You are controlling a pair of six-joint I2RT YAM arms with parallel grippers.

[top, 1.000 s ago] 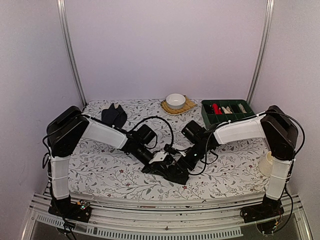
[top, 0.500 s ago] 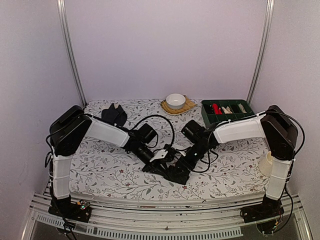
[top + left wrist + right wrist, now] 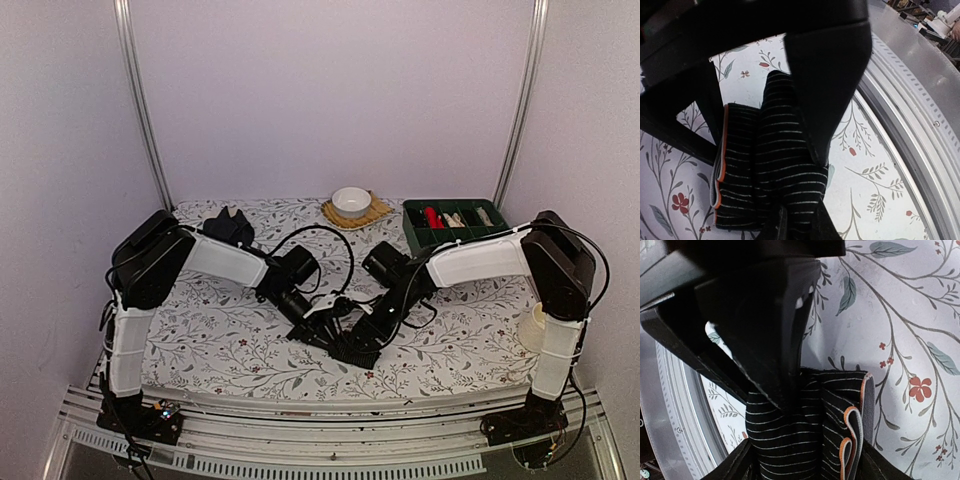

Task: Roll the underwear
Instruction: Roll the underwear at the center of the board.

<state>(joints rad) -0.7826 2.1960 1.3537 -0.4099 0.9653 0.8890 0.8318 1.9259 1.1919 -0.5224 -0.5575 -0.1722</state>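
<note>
One black underwear with thin white stripes and an orange edge (image 3: 352,348) lies bunched in folds near the table's front middle. My left gripper (image 3: 333,325) straddles it. In the left wrist view its jaws (image 3: 767,155) sit on both sides of the folded cloth (image 3: 775,170) and press on it. My right gripper (image 3: 368,322) meets it from the right. In the right wrist view its jaws (image 3: 767,395) are still part open around the bundle (image 3: 795,440). The second black underwear (image 3: 228,228) lies at the back left, untouched.
A white bowl (image 3: 351,200) sits on a yellow mat at the back middle. A green compartment tray (image 3: 455,222) with small items stands at the back right. A white cup-like thing (image 3: 533,328) is by the right arm's base. The metal front rail (image 3: 920,115) runs close to the bundle.
The left arm has swung in to the right, and both grippers have shifted slightly right with the bundle. The cloth stays held by the left one only.
</note>
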